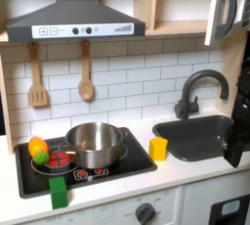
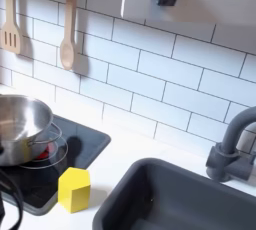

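Note:
A dark part of the arm with my gripper (image 1: 237,139) shows at the first exterior view's right edge, over the right end of the black sink (image 1: 195,136). It is cut off by the frame, so the fingers cannot be made out and nothing is seen in them. The sink basin (image 2: 190,199) is nearest to it, with the dark curved faucet (image 1: 198,90) behind. A yellow block (image 1: 158,149) stands upright on the counter between stove and sink, also visible in the second exterior view (image 2: 73,189).
A steel pot (image 1: 95,143) sits on the black stove (image 1: 132,160), with an orange and green fruit (image 1: 38,150) to its left and a green block (image 1: 60,191) in front. A spatula (image 1: 37,77) and wooden spoon (image 1: 86,72) hang on the tiled wall. Thin dark loops (image 2: 10,199) cross the second exterior view's lower left.

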